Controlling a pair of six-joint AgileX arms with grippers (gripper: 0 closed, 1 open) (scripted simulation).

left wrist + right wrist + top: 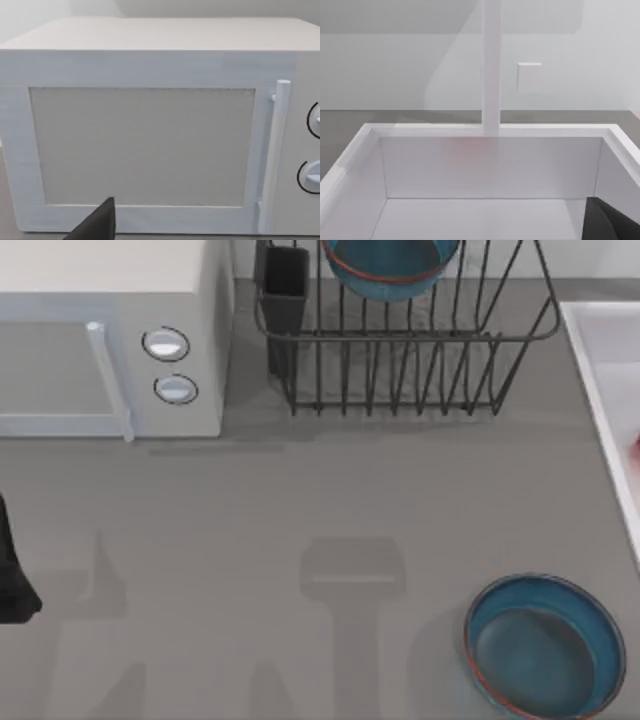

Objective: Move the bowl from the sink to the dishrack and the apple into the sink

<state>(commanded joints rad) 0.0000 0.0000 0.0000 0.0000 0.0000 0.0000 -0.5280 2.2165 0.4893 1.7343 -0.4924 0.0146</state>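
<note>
The bowl (390,268) sat in the dishrack (420,350) at 12 o'clock. The apple (635,448) showed as a red sliver in the sink (600,360) at 3 o'clock. The left arm (15,570) was parked at 9 o'clock, facing the microwave (150,135); jaw states could not be determined.

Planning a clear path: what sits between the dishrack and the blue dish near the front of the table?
Nothing: top view shows bare grey tabletop between dishrack and blue dish.

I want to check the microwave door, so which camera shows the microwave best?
The left wrist view: the microwave faces it head-on, showing door, handle and both dials. The top view catches its top and front from above. The right wrist view looks into the sink instead.
</note>
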